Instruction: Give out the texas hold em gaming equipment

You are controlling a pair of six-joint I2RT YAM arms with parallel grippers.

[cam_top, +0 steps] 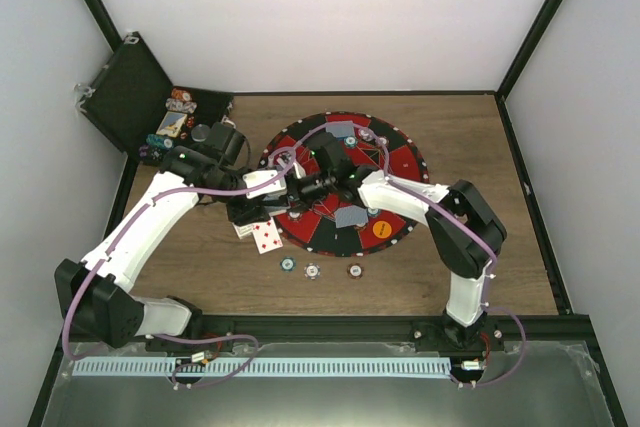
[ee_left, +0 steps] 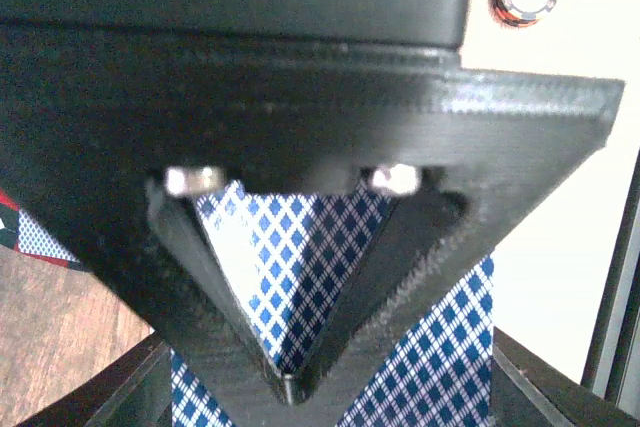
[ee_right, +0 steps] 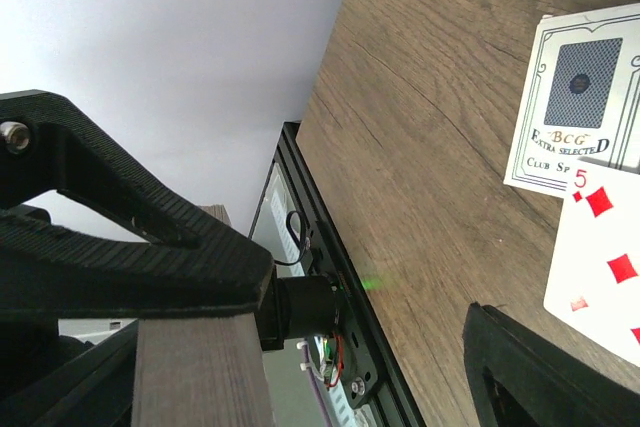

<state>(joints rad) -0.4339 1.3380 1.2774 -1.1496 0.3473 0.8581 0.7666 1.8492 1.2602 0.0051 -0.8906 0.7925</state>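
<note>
step in hand, judging by the layout: dealing cards.

left gripper (ee_left: 290,387): jaws partly open, holding a blue-check deck between the fingers. in the top view it sits just off the mat (cam_top: 400,162) rim at 8 o'clock, above the worktop (cam_top: 450,127).

right gripper (ee_right: 370,297): jaws well apart, the edge of the left gripper's deck between them, bare worktop showing through. it reaches across the mat toward 9 o'clock, close to the left gripper. its wrist view shows a face-up red card (ee_right: 610,267), a five of diamonds, overlapping a deck cover card (ee_right: 580,97).

laid out:
- face-down cards (cam_top: 352,215) on the mat at 12 and 6 o'clock
- orange button disc (cam_top: 381,229) on the mat at 5 o'clock
- three poker chips (cam_top: 313,270) in a row off the mat at 6 o'clock
- spare chips (cam_top: 180,102) by the black case (cam_top: 125,97), far corner at 10 o'clock

roughly midway by that count.

next move, as a guess: one card goes from the left side to the right gripper, or straight to a seat on the mat. that means peeling a single card, and cards are thin, slick and cling together. the right jaws should close on an edge, not on the flat face. risks: double pick, or nudging the face-up red card.
</note>
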